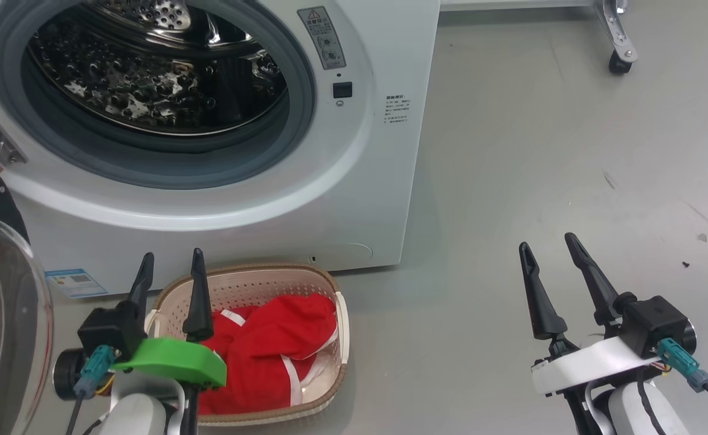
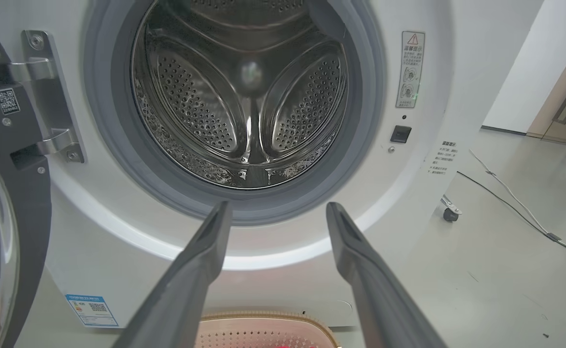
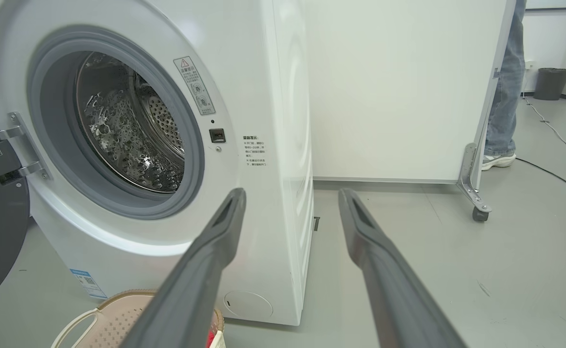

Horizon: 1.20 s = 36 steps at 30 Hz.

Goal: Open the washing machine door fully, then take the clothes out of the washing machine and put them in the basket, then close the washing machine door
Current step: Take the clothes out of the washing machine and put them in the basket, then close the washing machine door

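Note:
The washing machine (image 1: 360, 199) stands with its door (image 1: 3, 320) swung wide to the left. Its steel drum (image 2: 249, 96) looks empty. The red clothes (image 1: 275, 338) with white trim lie in the cream basket (image 1: 257, 269) on the floor in front of the machine. My left gripper (image 1: 172, 255) is open above the basket's left end, pointing at the porthole, with nothing between its fingers. My right gripper (image 1: 546, 241) is open over bare floor to the right of the basket, holding nothing. Each wrist view shows its own gripper, the left gripper (image 2: 279, 206) and the right gripper (image 3: 292, 192), open.
Behind the machine's right side a white panel (image 3: 399, 87) stands on a caster (image 3: 479, 212). A person's leg (image 3: 505, 87) shows beyond it, near a dark bin (image 3: 551, 82). Cables (image 2: 519, 212) run over the grey floor at the right.

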Available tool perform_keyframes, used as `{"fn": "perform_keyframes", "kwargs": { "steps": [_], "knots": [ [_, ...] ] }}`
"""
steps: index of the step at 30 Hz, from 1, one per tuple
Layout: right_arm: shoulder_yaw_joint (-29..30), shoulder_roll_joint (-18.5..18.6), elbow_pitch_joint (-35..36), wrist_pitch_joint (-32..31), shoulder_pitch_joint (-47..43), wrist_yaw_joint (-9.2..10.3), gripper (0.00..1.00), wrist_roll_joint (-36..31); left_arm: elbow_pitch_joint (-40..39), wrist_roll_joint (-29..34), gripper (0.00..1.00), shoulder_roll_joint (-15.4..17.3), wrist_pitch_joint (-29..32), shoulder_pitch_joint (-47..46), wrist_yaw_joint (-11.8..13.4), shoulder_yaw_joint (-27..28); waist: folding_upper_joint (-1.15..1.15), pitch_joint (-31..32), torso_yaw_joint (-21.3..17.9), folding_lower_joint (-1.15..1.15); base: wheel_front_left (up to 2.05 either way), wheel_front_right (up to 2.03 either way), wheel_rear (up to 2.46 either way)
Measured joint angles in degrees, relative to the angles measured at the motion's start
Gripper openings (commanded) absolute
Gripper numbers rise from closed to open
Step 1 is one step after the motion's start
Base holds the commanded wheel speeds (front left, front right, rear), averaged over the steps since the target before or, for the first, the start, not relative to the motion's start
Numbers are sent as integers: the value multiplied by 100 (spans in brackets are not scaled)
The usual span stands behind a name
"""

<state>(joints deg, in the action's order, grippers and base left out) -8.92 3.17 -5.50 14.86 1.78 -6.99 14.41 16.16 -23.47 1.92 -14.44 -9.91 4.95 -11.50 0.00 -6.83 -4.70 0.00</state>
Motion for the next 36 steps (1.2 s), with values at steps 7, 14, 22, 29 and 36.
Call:
{"fn": "perform_keyframes", "kwargs": {
  "steps": [7,14,22,29,36],
  "knots": [
    [43,-9,47,0,-152,0,100,-31,-252,86,100,5,0,560,56,30,0,226,81,0,0,0,0],
    [-19,-40,48,0,-365,0,100,-46,-553,189,100,15,0,1044,81,18,0,315,107,0,0,0,0],
    [0,-52,64,0,-515,7,100,-53,-839,189,100,27,0,1312,129,12,0,354,77,0,0,0,0],
    [13,-59,89,0,-578,8,100,-53,-992,189,100,43,0,1495,130,0,0,382,33,0,0,0,0],
    [12,-63,118,0,-582,8,100,-54,-1147,189,100,51,0,1600,132,0,0,375,20,0,0,0,0]
  ]
}}
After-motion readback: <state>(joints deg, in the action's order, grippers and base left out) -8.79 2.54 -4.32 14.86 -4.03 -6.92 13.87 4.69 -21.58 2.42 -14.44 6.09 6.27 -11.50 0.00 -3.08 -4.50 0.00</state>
